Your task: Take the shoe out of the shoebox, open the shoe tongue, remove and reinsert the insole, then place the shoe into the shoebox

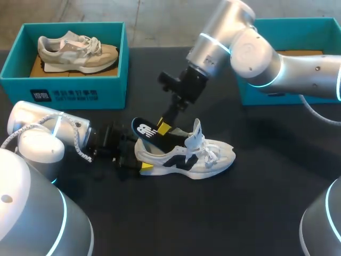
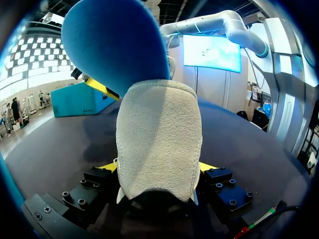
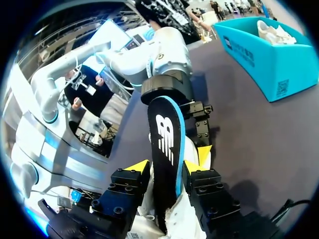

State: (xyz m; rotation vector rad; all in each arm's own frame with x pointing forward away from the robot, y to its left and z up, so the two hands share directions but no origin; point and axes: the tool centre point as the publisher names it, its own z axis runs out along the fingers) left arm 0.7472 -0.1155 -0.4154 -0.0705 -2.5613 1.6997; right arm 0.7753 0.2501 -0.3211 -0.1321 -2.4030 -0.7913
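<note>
A white sneaker with black panels (image 1: pixel 205 157) lies on its sole on the dark table, toe to the right. My left gripper (image 1: pixel 139 160) comes in low from the left, shut on the shoe's heel (image 2: pixel 159 139), which fills the gap between its yellow fingertips (image 2: pixel 107 167). A black insole with a blue edge (image 1: pixel 143 129) slants up out of the shoe's opening. My right gripper (image 1: pixel 163 128) reaches down from above, its yellow tips part open around the insole, not yet closed on it. The tongue stands raised.
A teal shoebox (image 1: pixel 64 88) at the back left holds a beige sneaker (image 1: pixel 74 53). A second teal box (image 1: pixel 287 98) stands at the back right, partly behind my right arm. Bare dark table lies in front of the shoe.
</note>
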